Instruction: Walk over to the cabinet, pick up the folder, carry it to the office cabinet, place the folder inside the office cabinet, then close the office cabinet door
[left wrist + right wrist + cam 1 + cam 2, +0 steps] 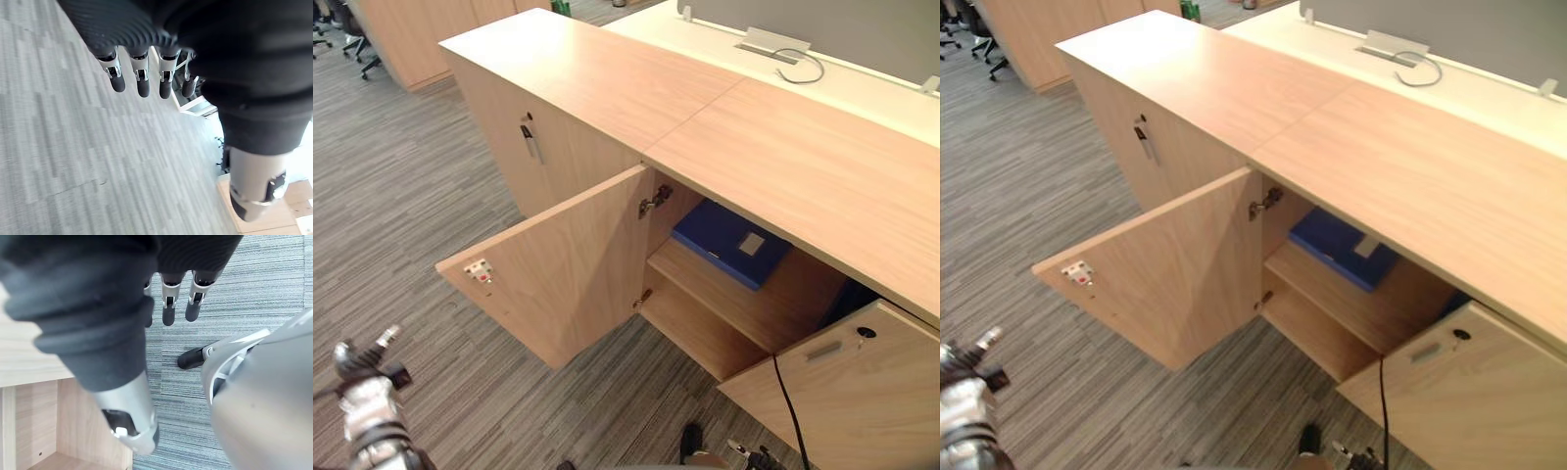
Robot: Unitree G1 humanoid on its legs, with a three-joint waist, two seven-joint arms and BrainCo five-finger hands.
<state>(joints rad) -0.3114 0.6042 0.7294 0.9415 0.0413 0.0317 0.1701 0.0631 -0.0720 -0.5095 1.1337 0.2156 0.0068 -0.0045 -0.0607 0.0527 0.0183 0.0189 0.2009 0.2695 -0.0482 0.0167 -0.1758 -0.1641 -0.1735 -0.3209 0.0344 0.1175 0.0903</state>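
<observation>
While eyes see the folder (pixel 717 237), wrists see carpet (pixel 73 147).

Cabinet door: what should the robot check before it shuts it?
1. Folder inside: ok. The blue folder lies on the upper shelf of the office cabinet.
2. Folder clear of the door's path: ok, it looks fully on the shelf.
3. Left hand free: ok, fingers relaxed, holding nothing.
4. Right hand free: ok, fingers relaxed, holding nothing.
5. A hand on the door: not ok. It stands wide open and neither hand touches it.
6. Second door, to the right: ok, shut.
</observation>
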